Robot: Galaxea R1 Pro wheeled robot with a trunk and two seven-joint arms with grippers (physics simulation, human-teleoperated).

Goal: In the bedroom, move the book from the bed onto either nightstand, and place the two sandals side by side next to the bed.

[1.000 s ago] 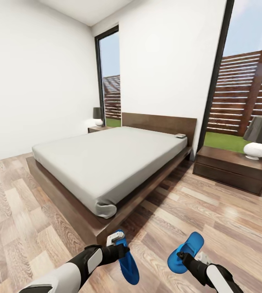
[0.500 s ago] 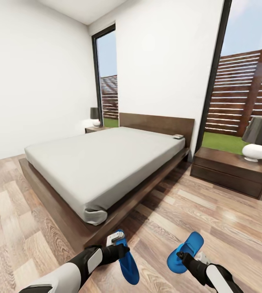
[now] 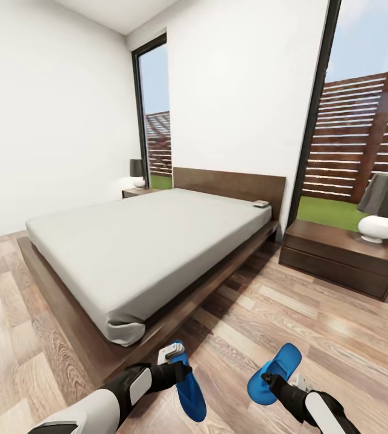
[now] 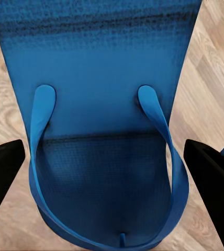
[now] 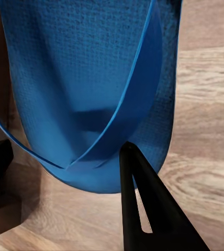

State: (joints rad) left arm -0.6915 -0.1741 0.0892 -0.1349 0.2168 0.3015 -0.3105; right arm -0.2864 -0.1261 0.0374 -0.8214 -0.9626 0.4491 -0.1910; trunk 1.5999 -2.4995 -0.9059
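Since the earlier frames the whole head view has shifted, so the camera has moved; both sandals sit at the same spot relative to the arms. The bedroom's plank floor (image 3: 314,337) spreads under everything. The bed (image 3: 151,253) lies at left centre with its bare grey mattress, and the book (image 3: 260,204) rests on its far corner by the headboard. A nightstand (image 3: 338,259) stands to the bed's right carrying a lamp (image 3: 382,205); a second nightstand (image 3: 137,192) sits beyond the bed. Low in the head view, the left claw (image 3: 172,360) is closed on one blue sandal (image 3: 189,389), and the right claw (image 3: 271,381) grips the other blue sandal (image 3: 273,374), both held above the floor.
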